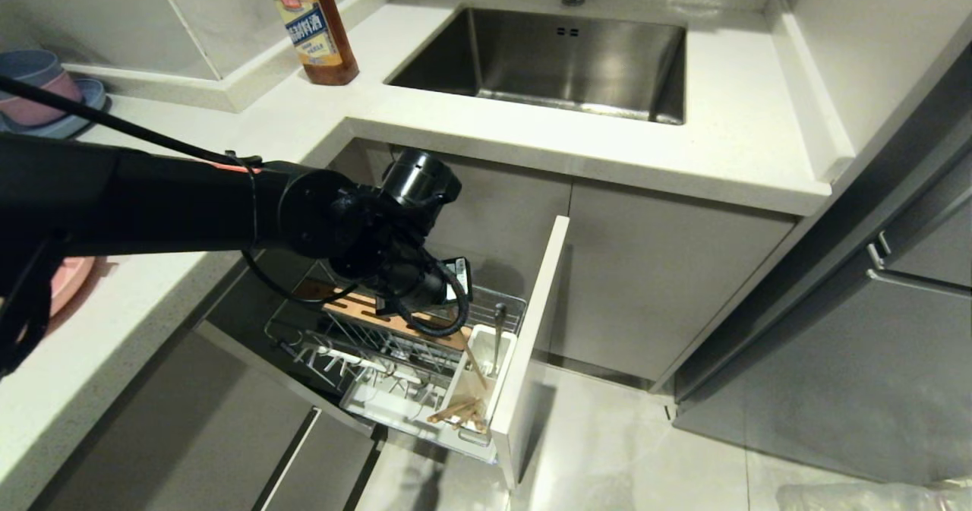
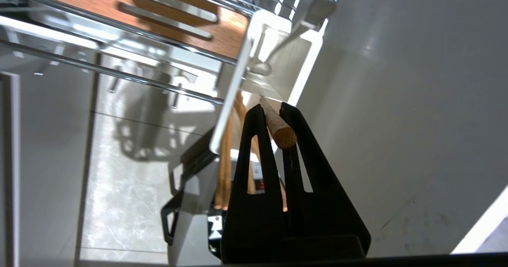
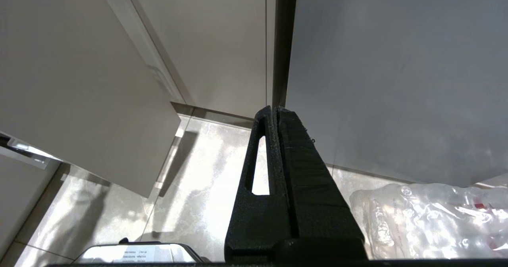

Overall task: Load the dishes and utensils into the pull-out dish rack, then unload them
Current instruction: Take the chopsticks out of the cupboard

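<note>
- Left wrist view: left end effector [image 2: 274,114] clamped on one chopstick [image 2: 278,126] above the cup [image 2: 305,56]; its lower length is hidden.
- Head view: arm hides part of the rack [image 1: 364,348].
- Right end effector [image 3: 274,112] pressed together, near the floor.

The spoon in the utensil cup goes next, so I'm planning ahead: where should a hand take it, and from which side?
Probably by the top of the handle, from above. The spoon stands upright in the white utensil cup, bowl end down, so only the slim handle end rises clear of the rim.
</note>
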### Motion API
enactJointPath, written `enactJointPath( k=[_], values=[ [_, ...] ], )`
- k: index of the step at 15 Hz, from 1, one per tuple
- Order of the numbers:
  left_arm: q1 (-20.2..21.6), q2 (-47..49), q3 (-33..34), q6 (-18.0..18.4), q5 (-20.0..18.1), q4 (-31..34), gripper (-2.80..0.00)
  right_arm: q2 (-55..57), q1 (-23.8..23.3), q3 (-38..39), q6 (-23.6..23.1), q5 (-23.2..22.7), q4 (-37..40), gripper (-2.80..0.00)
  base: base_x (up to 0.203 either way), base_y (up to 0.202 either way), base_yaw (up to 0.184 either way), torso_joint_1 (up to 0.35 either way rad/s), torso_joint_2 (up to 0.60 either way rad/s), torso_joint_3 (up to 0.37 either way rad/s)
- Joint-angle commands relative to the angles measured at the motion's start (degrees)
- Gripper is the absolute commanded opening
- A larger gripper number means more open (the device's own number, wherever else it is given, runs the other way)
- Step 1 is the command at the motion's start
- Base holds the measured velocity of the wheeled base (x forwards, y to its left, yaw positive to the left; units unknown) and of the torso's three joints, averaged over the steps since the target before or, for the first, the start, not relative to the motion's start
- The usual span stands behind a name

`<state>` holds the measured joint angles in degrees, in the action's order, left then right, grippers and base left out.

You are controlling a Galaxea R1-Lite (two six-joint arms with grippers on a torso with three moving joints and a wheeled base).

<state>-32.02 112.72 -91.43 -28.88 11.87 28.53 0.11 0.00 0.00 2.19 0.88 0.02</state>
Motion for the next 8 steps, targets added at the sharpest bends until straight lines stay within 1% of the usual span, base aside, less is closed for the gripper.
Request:
enactJointPath(
  k=[1,3,8],
  values=[
    [0.0,-1.8,0.4,0.0,0.9,0.1,-2.8,0.0,0.0,0.2,0.0,0.0,0.0,-2.8,0.0,0.0,0.0,0.0,0.0,0.0],
    [0.0,-3.2,0.8,0.3,1.6,0.2,-2.8,0.0,0.0,0.2,0.0,0.0,0.1,-2.8,0.0,0.0,0.0,0.0,0.0,0.0],
    [0.1,-7.3,1.2,0.6,1.7,0.3,-2.8,0.0,0.0,0.2,0.0,0.0,0.0,-2.8,0.0,0.0,0.0,0.0,0.0,0.0]
  ],
)
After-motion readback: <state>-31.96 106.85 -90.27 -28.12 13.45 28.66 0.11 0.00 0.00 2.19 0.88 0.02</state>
